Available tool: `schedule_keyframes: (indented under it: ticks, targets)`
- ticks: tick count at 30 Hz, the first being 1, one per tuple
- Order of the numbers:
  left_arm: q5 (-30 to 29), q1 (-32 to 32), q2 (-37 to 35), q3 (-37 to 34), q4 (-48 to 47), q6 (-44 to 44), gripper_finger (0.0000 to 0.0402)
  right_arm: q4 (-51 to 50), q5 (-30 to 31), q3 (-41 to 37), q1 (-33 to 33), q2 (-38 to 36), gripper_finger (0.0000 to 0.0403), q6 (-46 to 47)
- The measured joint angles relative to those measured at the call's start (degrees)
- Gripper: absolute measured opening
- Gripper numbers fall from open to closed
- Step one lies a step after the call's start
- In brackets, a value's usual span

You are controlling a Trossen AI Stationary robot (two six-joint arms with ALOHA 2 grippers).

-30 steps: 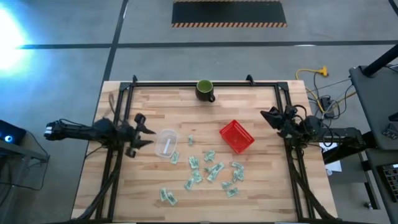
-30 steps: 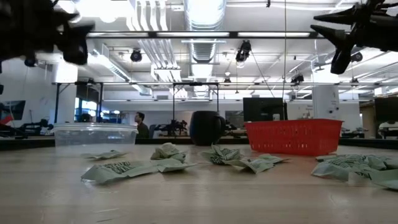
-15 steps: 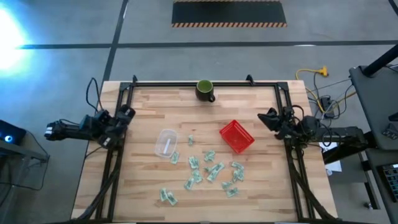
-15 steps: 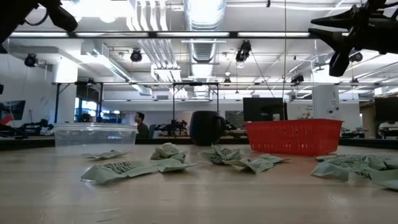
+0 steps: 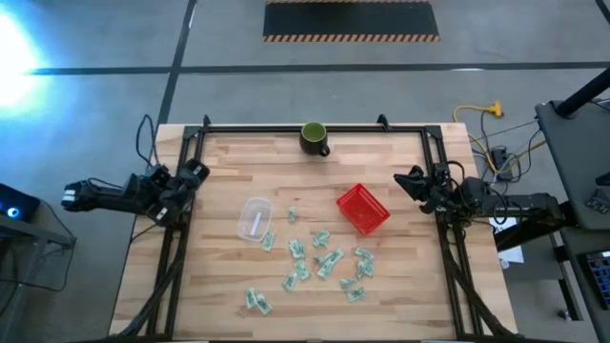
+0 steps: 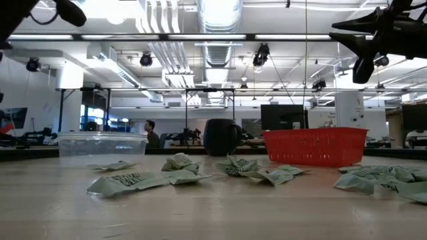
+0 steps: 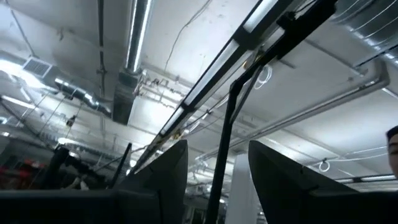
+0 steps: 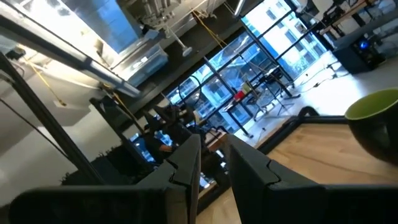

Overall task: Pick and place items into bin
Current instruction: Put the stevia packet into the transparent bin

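**Q:** Looking down on the pale wooden table point(image 5: 219, 276), where did the task's things lie?

**A:** Many small pale green-and-white wrapped packets point(image 5: 315, 257) lay scattered on the middle and near part of the boards, none of them in a container. A red plastic mesh basket point(image 5: 363, 209) stood just beside the scatter, on the right arm's side. A clear, oblong plastic tub point(image 5: 254, 218) stood at the scatter's other edge, on the left arm's side. A dark green mug point(image 5: 314, 137) stood at the far edge, well apart from the packets. In the low view the packets point(image 6: 143, 179) lay flat and crinkled in front of the basket point(image 6: 315, 146), the tub point(image 6: 102, 143) and the mug point(image 6: 222, 137).

**Q:** And the two grippers?

**A:** The left gripper point(image 5: 193, 175) hung at the table's left edge, away from every packet; its fingers point(image 7: 163, 177) stood with a clear gap between them, holding nothing. The right gripper point(image 5: 410, 180) hung near the right edge, beside the basket but apart from it; its fingers point(image 8: 186, 163) stood with a narrow gap between them, also holding nothing.
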Motion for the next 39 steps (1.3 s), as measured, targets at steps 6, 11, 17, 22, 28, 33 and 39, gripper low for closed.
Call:
schedule_keyframes:
  ticks: [6, 11, 17, 22, 28, 33, 39]
  targets:
    - [-0.6, 0.0, 13.2, 6.7, 3.1, -1.4, 0.0154, 0.2, 0.0, 0.0, 0.0, 0.0, 0.0068, 0.1]
    - [0.4, 0.0, 21.7, 13.7, 2.4, -5.3, 0.0154, 2.8, -0.1, 0.0, 0.0, 0.0, 0.0068, 0.2]
    - [4.2, -1.5, 32.3, 22.0, -6.6, -8.3, 0.0150, 16.4, -7.5, 0.0, 0.0, 0.5, 0.0068, -2.7]
    - [5.1, -1.6, 38.5, 27.1, -8.9, -6.7, 0.0142, 21.6, -13.4, 5.1, 0.1, 3.5, 0.0068, -10.7]
    - [8.1, -1.7, 41.8, 29.7, -10.0, -7.1, 0.0141, 10.5, -20.6, 17.5, 0.1, 13.0, 0.0068, -16.1]
    - [8.3, -2.0, 40.8, 29.6, -9.6, -8.3, 0.0141, -1.8, -23.1, 28.1, 0.2, 21.6, 0.0068, -20.7]
    - [8.3, -2.4, 39.0, 28.9, -10.0, -8.3, 0.0141, -14.8, -23.2, 39.3, 0.2, 28.0, 0.0068, -27.2]
